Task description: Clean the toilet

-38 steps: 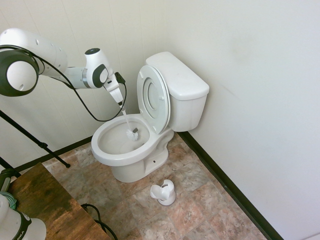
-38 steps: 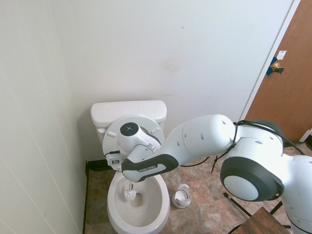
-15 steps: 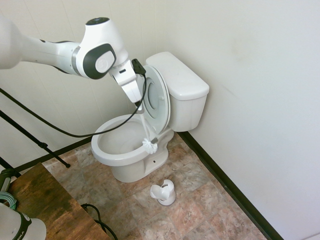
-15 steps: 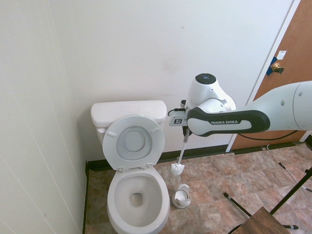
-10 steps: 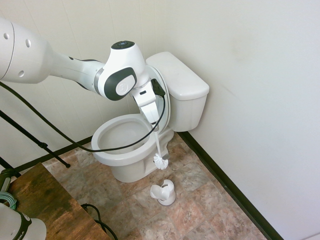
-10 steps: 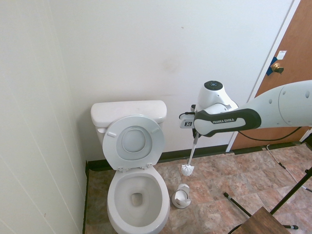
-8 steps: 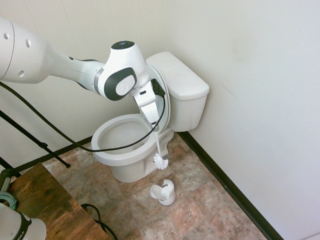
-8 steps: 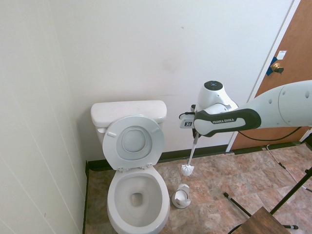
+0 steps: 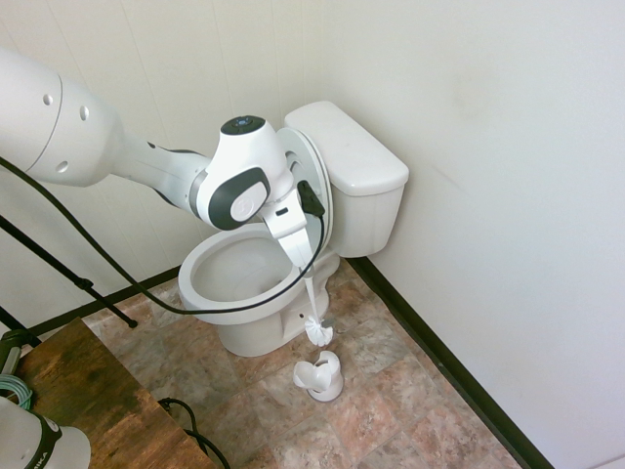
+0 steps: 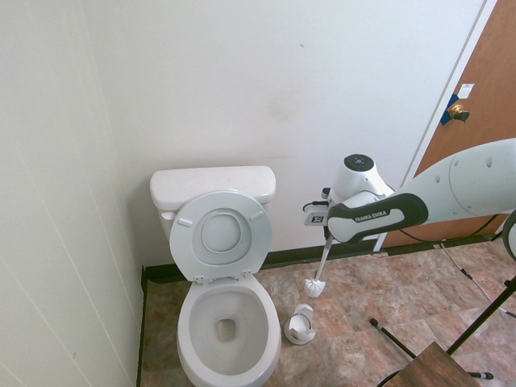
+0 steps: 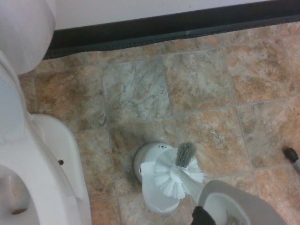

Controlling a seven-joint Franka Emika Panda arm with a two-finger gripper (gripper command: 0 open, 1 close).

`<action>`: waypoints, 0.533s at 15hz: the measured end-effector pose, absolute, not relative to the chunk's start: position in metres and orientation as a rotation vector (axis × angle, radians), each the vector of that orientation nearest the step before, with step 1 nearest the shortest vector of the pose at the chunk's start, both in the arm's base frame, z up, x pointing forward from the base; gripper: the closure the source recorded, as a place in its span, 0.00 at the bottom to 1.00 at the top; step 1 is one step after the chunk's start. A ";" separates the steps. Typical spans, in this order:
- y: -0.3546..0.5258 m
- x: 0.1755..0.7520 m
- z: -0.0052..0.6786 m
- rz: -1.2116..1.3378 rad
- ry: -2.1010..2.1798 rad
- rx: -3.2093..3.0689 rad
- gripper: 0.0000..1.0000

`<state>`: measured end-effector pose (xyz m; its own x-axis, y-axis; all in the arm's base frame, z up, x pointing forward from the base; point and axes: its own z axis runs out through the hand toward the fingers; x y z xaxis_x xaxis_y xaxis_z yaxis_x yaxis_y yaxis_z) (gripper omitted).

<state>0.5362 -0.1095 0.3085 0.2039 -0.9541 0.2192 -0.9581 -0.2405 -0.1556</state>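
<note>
The toilet stands in the corner, lid up, a heavy fixed slippery ceramic to be scrubbed rather than gripped, while the fingers are clamped on the light stiff brush by its handle above the holder

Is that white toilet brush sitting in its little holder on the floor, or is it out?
Out. The white bristled toilet brush hangs from the shut pincer, just above the small white plastic holder on the tiled floor.
</note>
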 end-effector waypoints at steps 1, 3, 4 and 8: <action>-0.112 0.533 0.299 0.419 -1.933 2.422 1.00; -0.115 0.525 0.279 0.404 -1.948 2.416 1.00; -0.116 0.521 0.268 0.389 -1.958 2.412 1.00; -0.114 0.513 0.227 0.334 -1.993 2.393 1.00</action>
<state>0.5128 -0.1139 0.2275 0.1674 -0.9712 0.1693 -0.9733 -0.1901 -0.1284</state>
